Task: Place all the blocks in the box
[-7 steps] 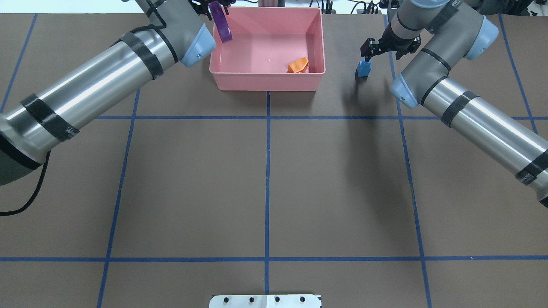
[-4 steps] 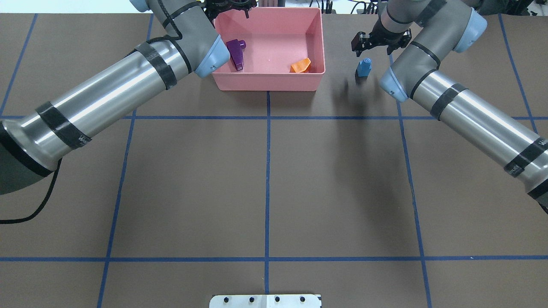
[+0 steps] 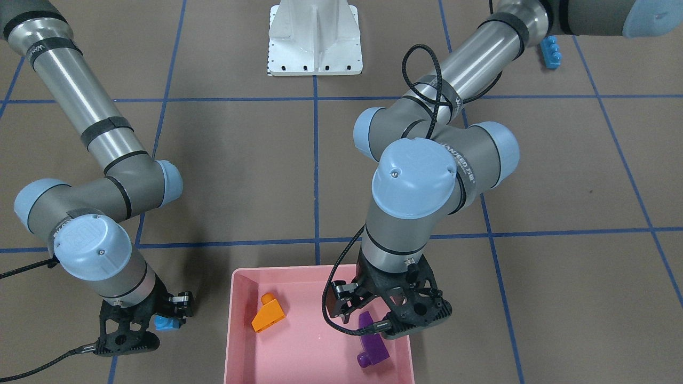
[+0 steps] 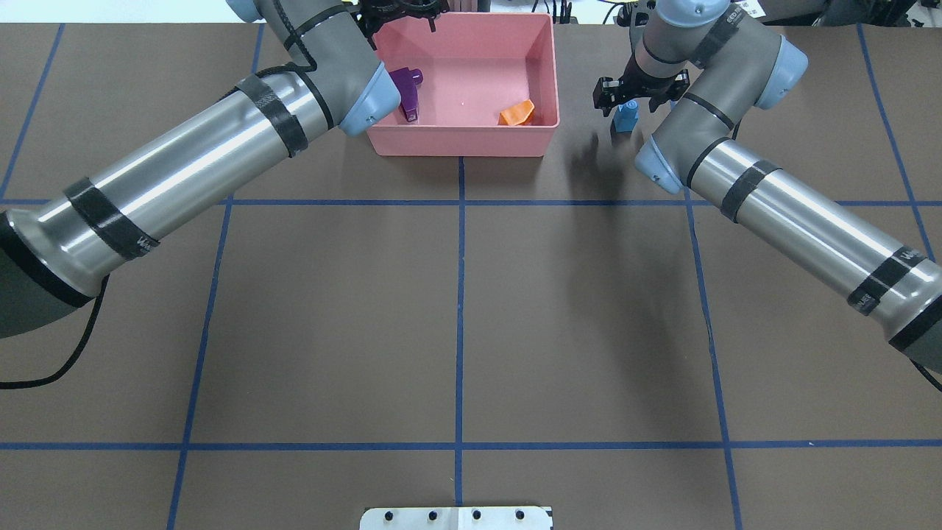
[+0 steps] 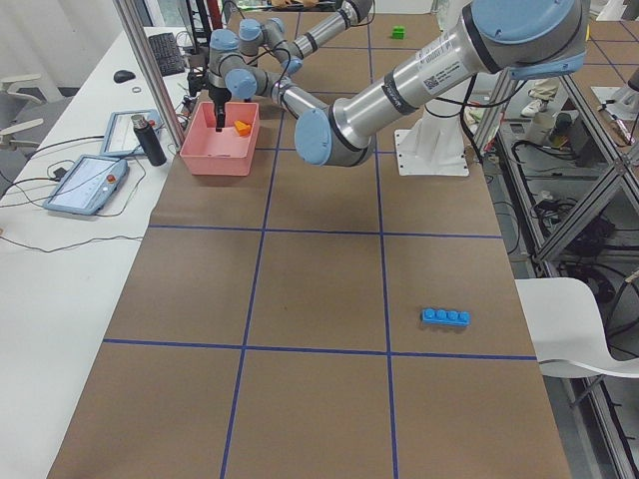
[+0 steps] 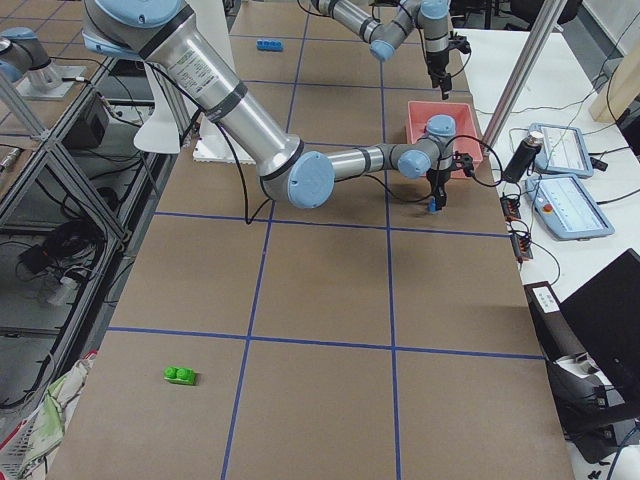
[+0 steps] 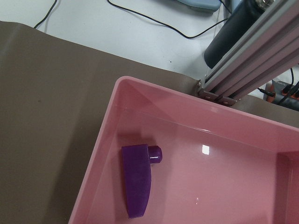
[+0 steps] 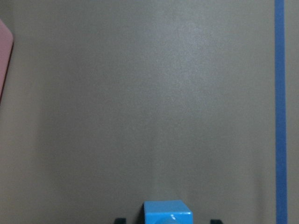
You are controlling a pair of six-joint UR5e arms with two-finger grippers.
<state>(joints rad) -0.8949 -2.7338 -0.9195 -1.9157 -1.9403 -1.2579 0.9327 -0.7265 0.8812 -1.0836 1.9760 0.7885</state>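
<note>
The right tool (image 4: 627, 101) is standing wide around the small blue block (image 4: 625, 118) on the table (image 4: 456, 309), with its fingers not touching it. The left tool (image 3: 384, 316) is hanging wide and empty over the box (image 4: 460, 140), where the purple block (image 4: 407, 88) and the orange block (image 4: 515, 112) are lying. The long blue block (image 5: 445, 317) and the green block (image 6: 180, 375) are lying on the table, well apart from the box.

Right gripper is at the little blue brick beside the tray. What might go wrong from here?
1. The right gripper stands open around the small light-blue block. The block is tiny, so an off-centre close may tip it or push it away.
2. The left gripper hangs over the box above the purple block. Bringing the right arm in now may crowd it.
</note>
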